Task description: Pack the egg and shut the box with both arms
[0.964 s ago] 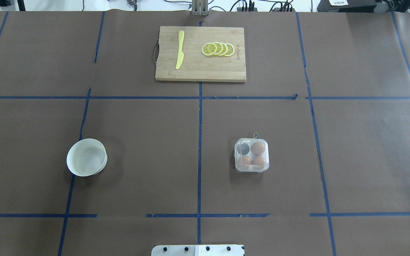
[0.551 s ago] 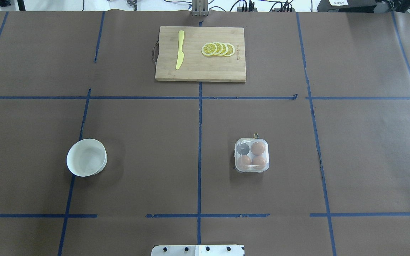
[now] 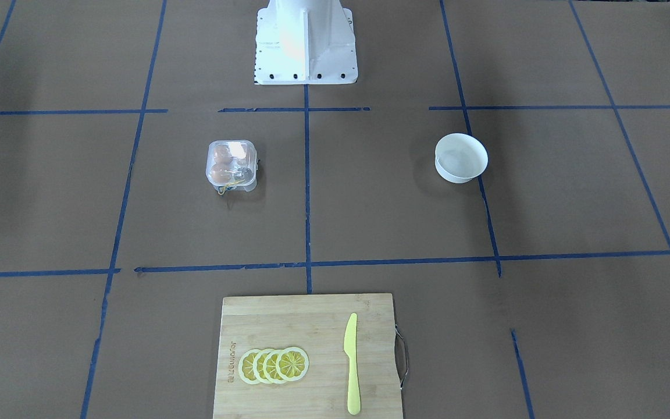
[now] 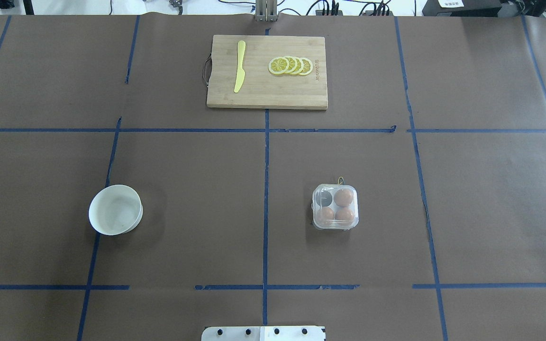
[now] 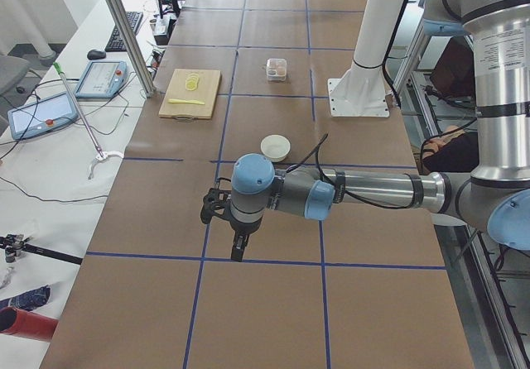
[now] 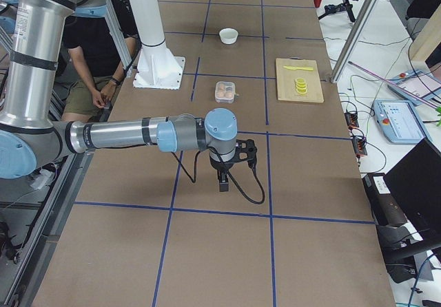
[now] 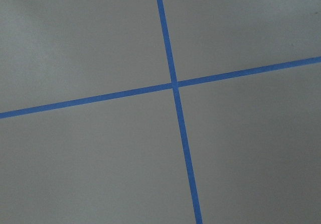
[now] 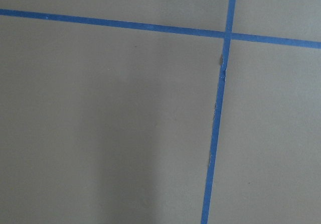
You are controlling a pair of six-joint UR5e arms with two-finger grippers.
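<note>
No shift since earlier; box [image 4: 335, 206] well apart from left gripper [image 5: 214, 207], right gripper [image 6: 242, 153]

Right wrist camera is looking down on the table, and it's brown paper cover [image 8: 100, 133] from edge to edge. 2 strips of blue tape cut across it. The long strip [image 8: 110, 23] comes in high on the left edge and slopes gently down to the right edge. The second strip [image 8: 213, 133] drops from the top edge to the bottom, leaning a little to the left on the way. The crossing [image 8: 226, 34] sits in the upper right. Just below it there's a small nick [image 8: 220, 59] beside the tape, and the tape's edge looks a bit ragged further down. A soft shadow [image 8: 125, 174] dims the paper across the lower middle.
</note>
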